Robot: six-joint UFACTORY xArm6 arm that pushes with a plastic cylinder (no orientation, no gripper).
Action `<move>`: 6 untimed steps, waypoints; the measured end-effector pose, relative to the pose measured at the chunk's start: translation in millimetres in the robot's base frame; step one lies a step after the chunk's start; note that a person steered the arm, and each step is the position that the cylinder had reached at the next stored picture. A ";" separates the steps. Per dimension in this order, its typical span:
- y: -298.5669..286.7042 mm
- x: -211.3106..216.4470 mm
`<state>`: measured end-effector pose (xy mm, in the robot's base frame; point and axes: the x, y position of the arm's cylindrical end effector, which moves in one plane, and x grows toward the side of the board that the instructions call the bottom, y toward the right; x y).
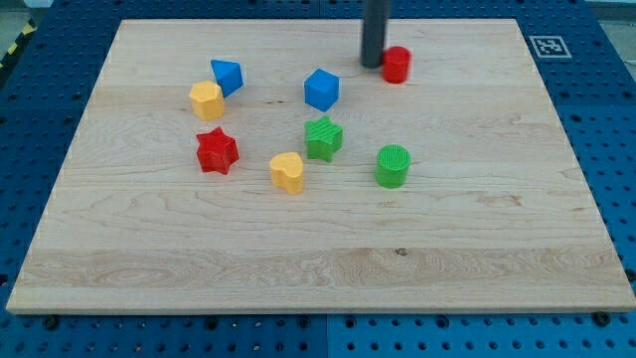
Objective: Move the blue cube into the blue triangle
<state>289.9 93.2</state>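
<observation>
Wooden counter on a blue pegboard carries, left to right, the blue triangle touching a yellow block, then well apart the blue cube, then my tip just beside a red block. No claw shows here (only a rod, so no opening to tell). I judge the approach step is in hand: next, the tip should settle right of the cube and push it leftward.

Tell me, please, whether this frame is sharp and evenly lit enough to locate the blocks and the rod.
Camera view: lighting is even and soft, with only faint shadows under the blocks and no glare on the wooden board; the blue cube and blue triangle are crisp; my tip is blurred by motion, beside the red block.
</observation>
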 end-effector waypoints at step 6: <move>-146.8 25.3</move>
